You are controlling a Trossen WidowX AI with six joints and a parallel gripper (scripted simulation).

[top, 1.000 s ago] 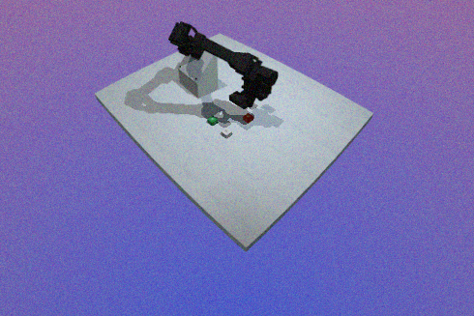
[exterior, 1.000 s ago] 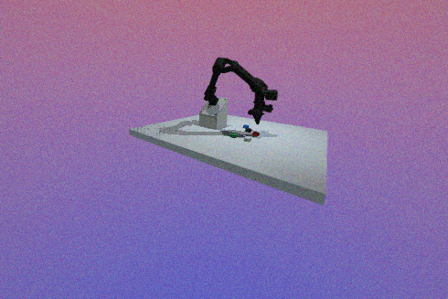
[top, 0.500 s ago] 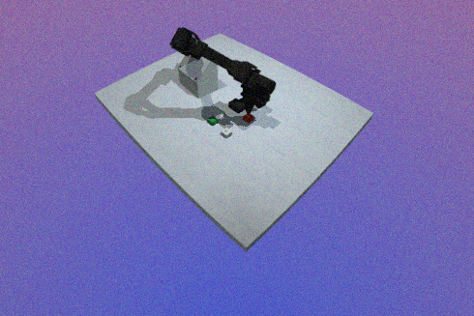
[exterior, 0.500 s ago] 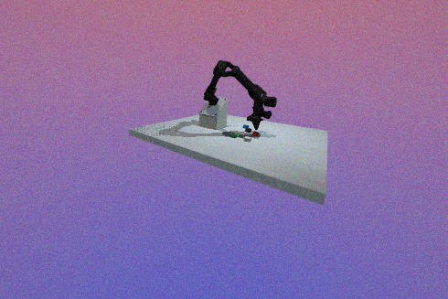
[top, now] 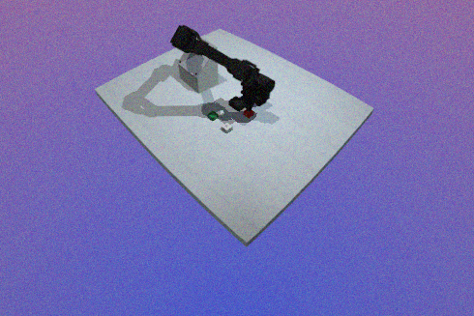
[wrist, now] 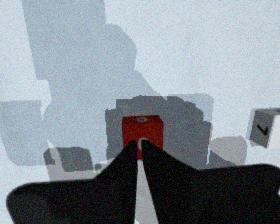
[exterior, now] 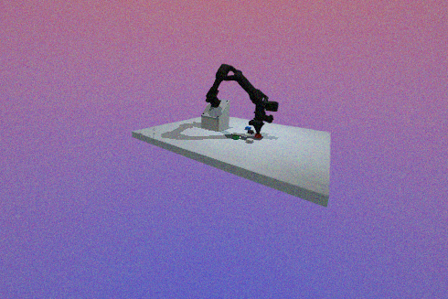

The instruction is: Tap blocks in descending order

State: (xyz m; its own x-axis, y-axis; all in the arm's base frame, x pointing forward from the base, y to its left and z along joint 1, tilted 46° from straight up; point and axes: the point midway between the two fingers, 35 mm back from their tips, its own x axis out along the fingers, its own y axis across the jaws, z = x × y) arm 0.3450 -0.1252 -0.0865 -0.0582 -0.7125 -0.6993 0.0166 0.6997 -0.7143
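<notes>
The red block (top: pixel 249 114) (exterior: pixel 259 136) (wrist: pixel 132 130) sits on the table, its printed digit still in view above the fingertips. My gripper (top: pixel 249 109) (exterior: pixel 259 133) (wrist: pixel 138 145) is shut, with nothing between its tips, which point down right at the red block's top; contact is not clear. A white block (top: pixel 226 129) (exterior: pixel 250 141) (wrist: pixel 262 128) shows a dark mark like a 7 at the right of the wrist view. A green block (top: pixel 213 116) (exterior: pixel 236 137) stands nearer the base. Blue (exterior: pixel 248 128) and black (exterior: pixel 250 132) blocks lie behind the gripper; the top view does not show them.
The pale table (top: pixel 251 188) (exterior: pixel 293 160) carries the arm's grey box-shaped base (top: pixel 208 77) (exterior: pixel 218 122). The arm arches from the base over the blocks, and its shadow falls across the green block's area and around the red block.
</notes>
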